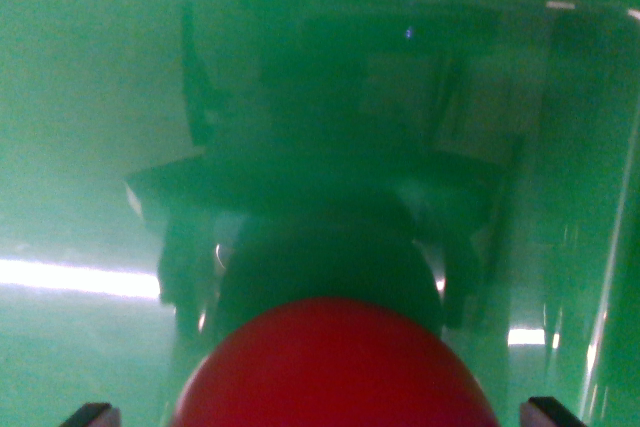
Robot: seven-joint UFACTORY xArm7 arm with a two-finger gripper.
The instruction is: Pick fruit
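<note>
A round red fruit [335, 367], smooth and glossy, fills the bottom centre of the wrist view, its lower part cut off by the frame edge. My gripper [322, 413] is open, with the fruit lying between its fingers. Only the dark fingertips show, one at the bottom left [92, 414] and one at the bottom right [556, 412]. A small gap of green shows between each tip and the fruit's sides. The fruit rests on or just above a shiny green surface [90, 147].
The green surface mirrors a blurred dark shape of the arm [320, 187] above the fruit. Bright light streaks [70, 277] cross it at the left and top. A pale line [610, 287] runs down the wrist view's right side, perhaps an edge.
</note>
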